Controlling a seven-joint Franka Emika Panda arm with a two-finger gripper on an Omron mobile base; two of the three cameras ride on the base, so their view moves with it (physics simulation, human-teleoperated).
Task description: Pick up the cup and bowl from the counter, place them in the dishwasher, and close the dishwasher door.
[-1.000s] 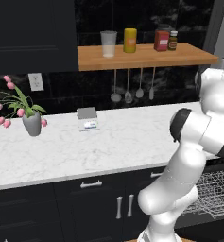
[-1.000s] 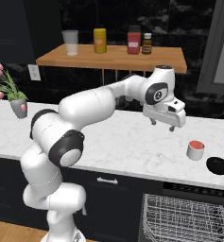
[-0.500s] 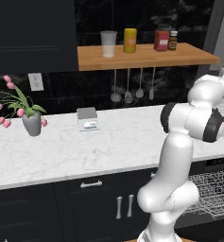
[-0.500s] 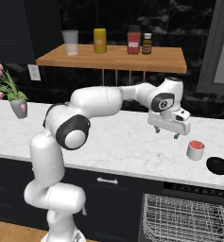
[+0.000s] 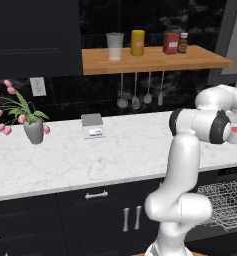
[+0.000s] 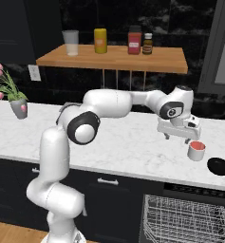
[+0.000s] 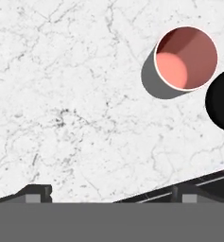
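Note:
A white cup (image 6: pixel 196 150) with a red inside stands upright on the white marble counter (image 6: pixel 128 142), and a black bowl (image 6: pixel 219 166) sits just right of it near the front edge. My gripper (image 6: pixel 180 138) hangs open and empty just left of the cup, a little above the counter. In the hand view the cup (image 7: pixel 185 57) is at the upper right, the bowl (image 7: pixel 223 101) is at the right edge, and my fingertips (image 7: pixel 36 193) are spread wide. Below the counter the dishwasher's grey wire rack (image 6: pixel 185 219) shows. The dishwasher door is out of view.
A wooden wall shelf (image 6: pixel 114 56) carries a glass, a yellow jar and two bottles. A vase of pink flowers (image 5: pixel 32 127) and a small scale (image 5: pixel 92 125) stand on the counter's left. Utensils (image 5: pixel 140 95) hang under the shelf. The rack (image 5: pixel 225 205) juts out at lower right.
The arm has swung right along the counter, carrying the open gripper lower and closer to the cup. Cup and bowl have not moved.

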